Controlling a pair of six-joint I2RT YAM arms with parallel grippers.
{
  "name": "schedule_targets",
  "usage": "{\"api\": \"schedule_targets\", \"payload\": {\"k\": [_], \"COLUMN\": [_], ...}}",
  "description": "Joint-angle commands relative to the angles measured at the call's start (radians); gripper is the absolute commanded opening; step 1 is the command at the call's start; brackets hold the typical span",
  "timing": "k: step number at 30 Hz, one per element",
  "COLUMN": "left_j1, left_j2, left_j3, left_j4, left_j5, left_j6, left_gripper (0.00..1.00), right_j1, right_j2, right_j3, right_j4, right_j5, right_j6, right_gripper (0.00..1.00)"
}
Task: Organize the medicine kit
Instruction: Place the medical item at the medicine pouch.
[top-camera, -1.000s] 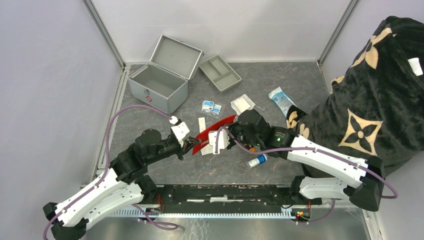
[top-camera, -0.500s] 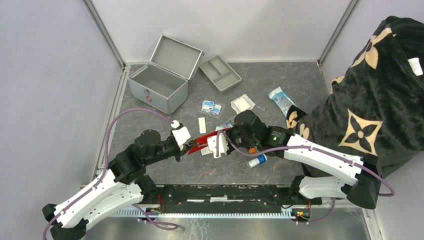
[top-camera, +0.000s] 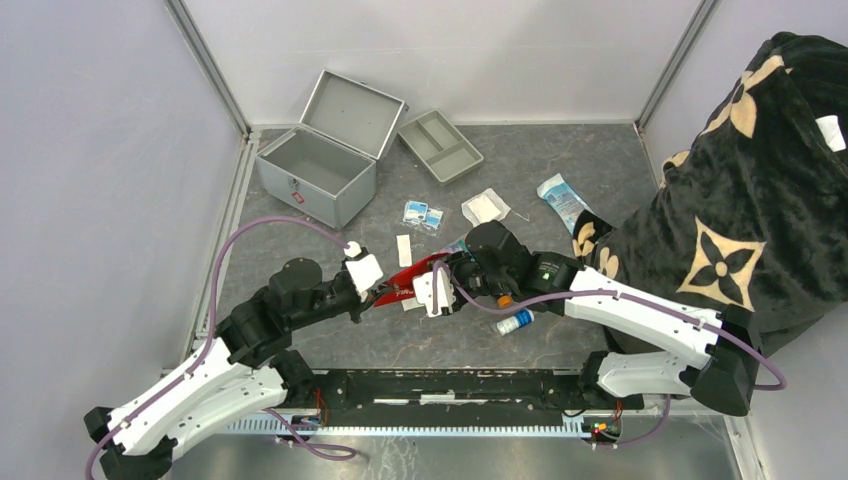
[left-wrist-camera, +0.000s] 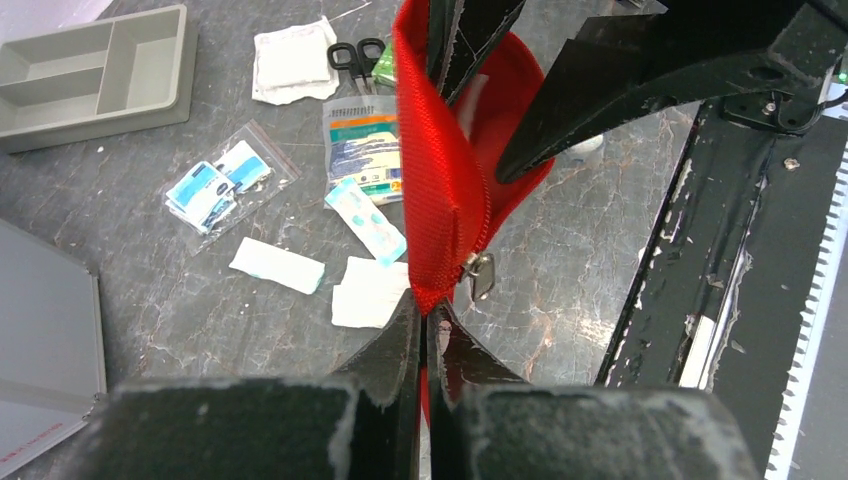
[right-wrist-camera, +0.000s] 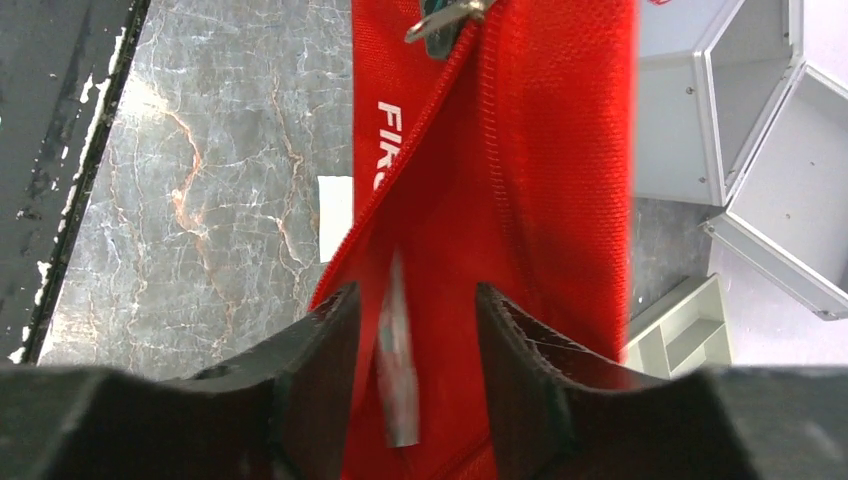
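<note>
Medicine kit (top-camera: 315, 175) sits open, far left, beyond both arms. Left gripper (top-camera: 380, 293), nearer it, pinches one corner of red pouch (top-camera: 405, 281), whose length runs rightward to right gripper (top-camera: 440, 287), jaws spread around the other end.

Only the white letters "FIR" and part of an "S" can be read, printed on the red pouch (right-wrist-camera: 540, 220).
</note>
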Motion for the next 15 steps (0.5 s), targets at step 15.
{"api": "schedule_targets", "payload": {"k": [15], "left_j1": [-0.005], "left_j2": [0.002], "left_j3": [0.038], "left_j4": [0.037], "left_j5": [0.031], "left_j6": [0.035], "left_gripper": [0.02], "right_j1": [0.006], "right_j2": [0.004], "right_j3": [0.024], "right_j4": [-0.013], "right_j5": [-0.064], "right_j6": [0.006], "right_gripper": [0.77]}}
